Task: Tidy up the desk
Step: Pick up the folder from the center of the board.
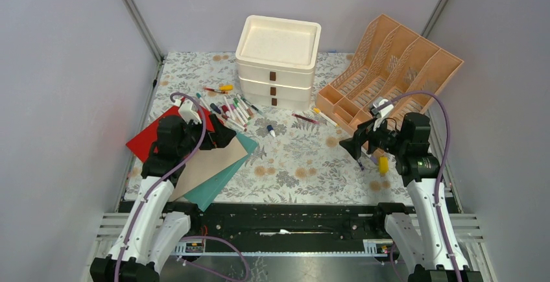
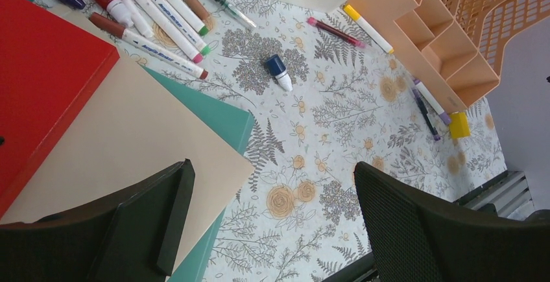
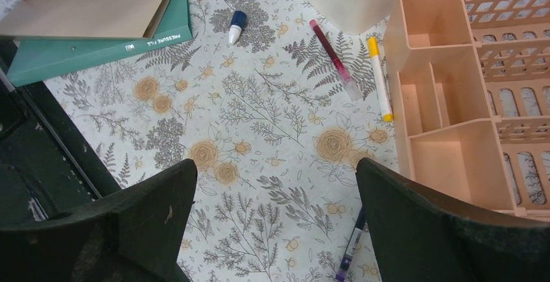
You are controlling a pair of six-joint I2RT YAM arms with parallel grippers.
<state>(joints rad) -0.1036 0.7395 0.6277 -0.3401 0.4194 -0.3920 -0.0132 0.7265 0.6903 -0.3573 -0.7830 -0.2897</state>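
The desk (image 1: 295, 160) wears a pale cloth of ferns and orange flowers. Several markers (image 1: 227, 108) lie scattered at its back left, in front of a white drawer unit (image 1: 277, 58). My left gripper (image 1: 222, 138) hangs open over the corner of a beige folder (image 2: 130, 133), holding nothing (image 2: 272, 188). My right gripper (image 1: 350, 147) stands open above bare cloth (image 3: 275, 178), just left of a peach organizer (image 3: 447, 100). A purple pen (image 3: 350, 246) lies beside its right finger.
Red (image 1: 146, 141), beige and teal folders (image 1: 217, 181) are stacked at the left. A red pen (image 3: 332, 54), a yellow marker (image 3: 379, 78), a blue-capped piece (image 3: 236, 25) and a small yellow block (image 1: 383, 164) lie loose. Metal rails and grey walls frame the desk.
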